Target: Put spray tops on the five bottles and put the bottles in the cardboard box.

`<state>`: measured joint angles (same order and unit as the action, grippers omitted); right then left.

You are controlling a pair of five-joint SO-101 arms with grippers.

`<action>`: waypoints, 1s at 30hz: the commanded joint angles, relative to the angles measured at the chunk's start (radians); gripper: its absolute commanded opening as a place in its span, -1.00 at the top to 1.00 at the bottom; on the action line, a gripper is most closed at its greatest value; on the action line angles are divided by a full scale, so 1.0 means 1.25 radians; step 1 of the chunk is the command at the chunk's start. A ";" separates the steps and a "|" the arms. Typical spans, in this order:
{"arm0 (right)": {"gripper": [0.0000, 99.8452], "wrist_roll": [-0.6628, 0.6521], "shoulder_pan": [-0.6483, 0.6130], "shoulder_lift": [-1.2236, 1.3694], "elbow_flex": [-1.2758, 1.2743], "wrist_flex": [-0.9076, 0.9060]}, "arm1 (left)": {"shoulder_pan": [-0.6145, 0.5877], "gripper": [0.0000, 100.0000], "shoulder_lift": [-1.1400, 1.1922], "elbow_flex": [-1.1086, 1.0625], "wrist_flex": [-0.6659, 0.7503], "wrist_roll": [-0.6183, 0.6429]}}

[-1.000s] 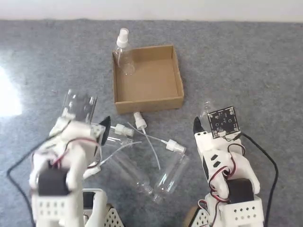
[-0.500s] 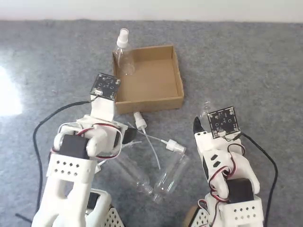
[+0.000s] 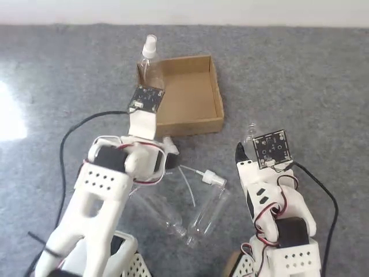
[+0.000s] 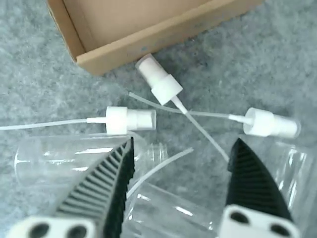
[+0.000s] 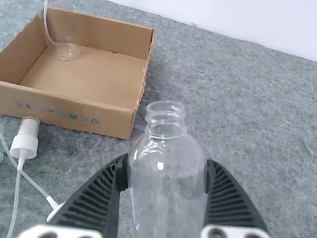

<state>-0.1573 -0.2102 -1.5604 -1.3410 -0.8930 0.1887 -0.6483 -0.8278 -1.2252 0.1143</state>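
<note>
The cardboard box [image 3: 187,124] sits at the back centre, with one capped clear bottle [image 3: 149,57] upright in its far left corner. Loose spray tops [image 4: 158,82] [image 4: 130,120] [image 4: 270,124] lie on the carpet in front of the box, their tubes crossing. Uncapped clear bottles [image 4: 64,156] [image 3: 209,212] lie just nearer than these. My left gripper [image 4: 183,144] hangs open over the tops and bottle necks, holding nothing. My right gripper [image 5: 166,166] is shut on an upright uncapped bottle [image 5: 168,148], right of the box's front corner.
Grey carpet covers the table, with bare room right of the box [image 5: 84,74] and at the far left. A spray top [image 5: 25,139] lies close to the box's front wall. Both arm bases stand at the near edge.
My left arm has swung from the near left forward and rightward, its open gripper now over the loose spray tops before the box. The right arm and its bottle have not moved.
</note>
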 commanded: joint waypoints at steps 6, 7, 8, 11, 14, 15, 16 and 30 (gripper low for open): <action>0.78 0.005 0.010 -0.013 0.009 0.017 | 0.006 0.56 0.155 0.144 0.021 0.054; 0.78 0.005 0.010 -0.013 0.009 0.017 | 0.006 0.56 0.171 0.150 0.021 0.054; 0.78 0.005 0.010 -0.013 0.009 0.017 | 0.006 0.56 0.185 0.155 0.021 0.054; 0.78 0.004 0.010 -0.013 0.009 0.017 | 0.017 0.56 0.233 0.169 0.033 0.081; 0.78 0.002 0.010 -0.013 0.009 0.017 | 0.044 0.56 0.279 0.164 0.072 0.102; 0.78 0.002 0.010 -0.013 0.009 0.017 | 0.054 0.56 0.296 0.164 0.083 0.106; 0.78 0.002 0.010 -0.013 0.009 0.017 | 0.061 0.56 0.313 0.165 0.092 0.109; 0.78 0.001 0.009 -0.013 0.009 0.017 | 0.063 0.57 0.459 0.172 0.167 0.128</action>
<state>-0.1573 -0.2102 -1.5604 -1.3410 -0.8930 0.2670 -0.0790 -0.6713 -1.0533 0.2631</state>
